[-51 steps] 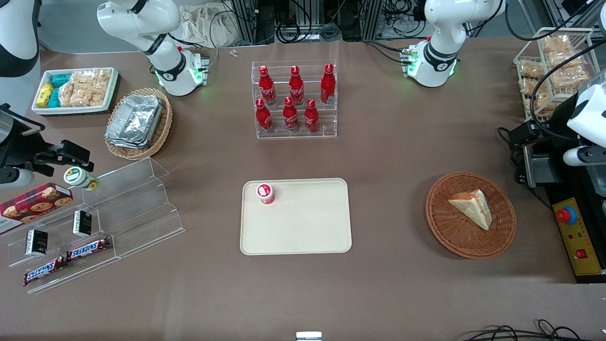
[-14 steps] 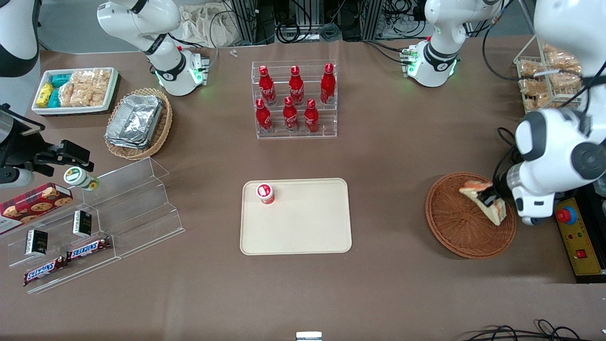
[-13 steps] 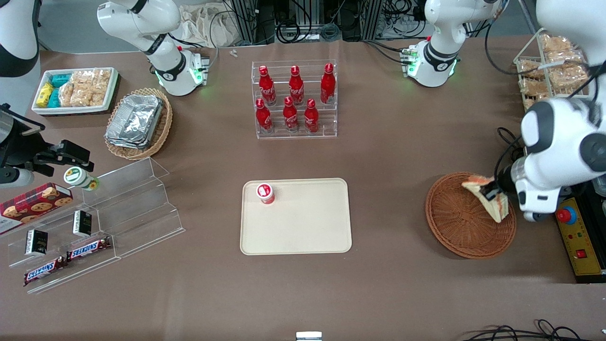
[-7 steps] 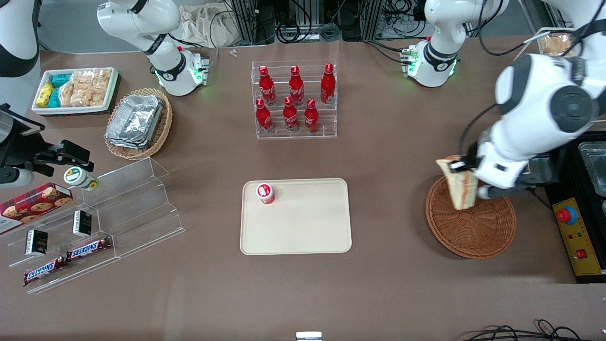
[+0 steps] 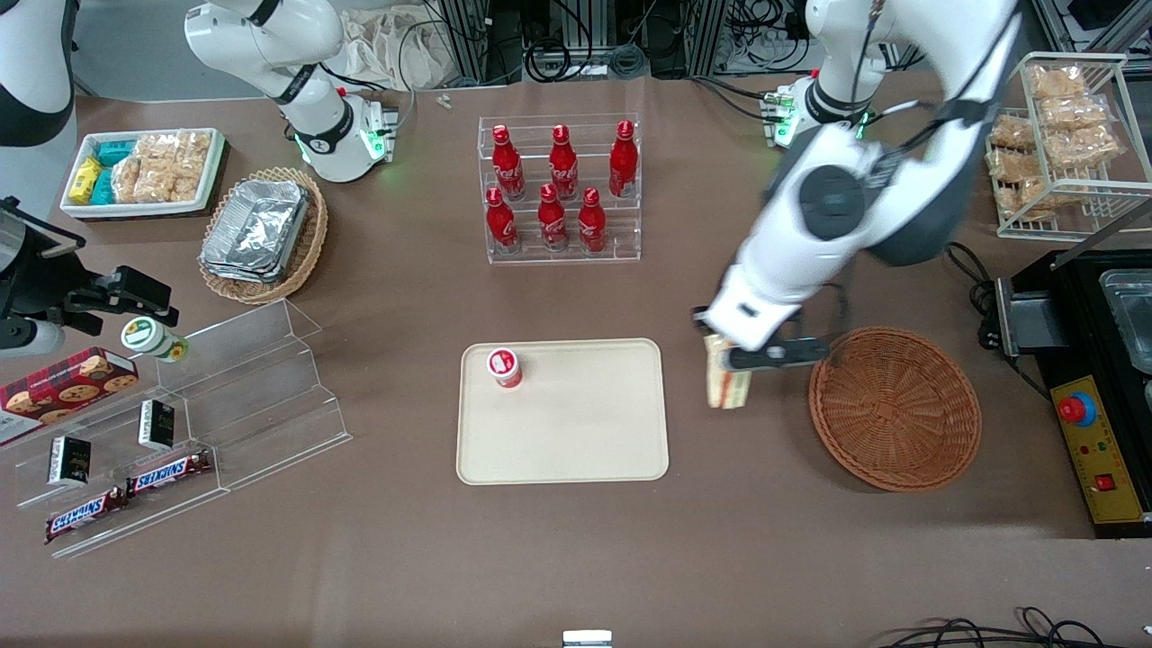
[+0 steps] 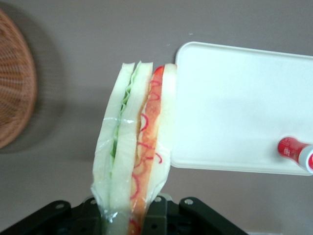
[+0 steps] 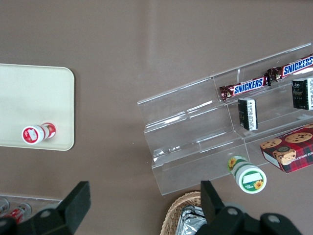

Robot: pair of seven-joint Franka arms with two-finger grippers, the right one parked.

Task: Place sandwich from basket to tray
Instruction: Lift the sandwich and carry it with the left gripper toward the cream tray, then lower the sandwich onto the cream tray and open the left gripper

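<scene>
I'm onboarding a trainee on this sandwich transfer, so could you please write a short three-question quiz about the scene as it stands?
1. True or false: the triangular white-bread sandwich lies in the round reddish-brown wicker basket.
2. Where is the left arm's claw? A) over the bare table between the basket and the flat cream plastic tray; B) over the rack of bottles; C) inside the basket.
3. Fill in: the small thing standing on the tray is a ____ bottle with a white label.

Key:
1. False; the claw holds it in the air, the basket is empty.
2. A.
3. Red.
</scene>
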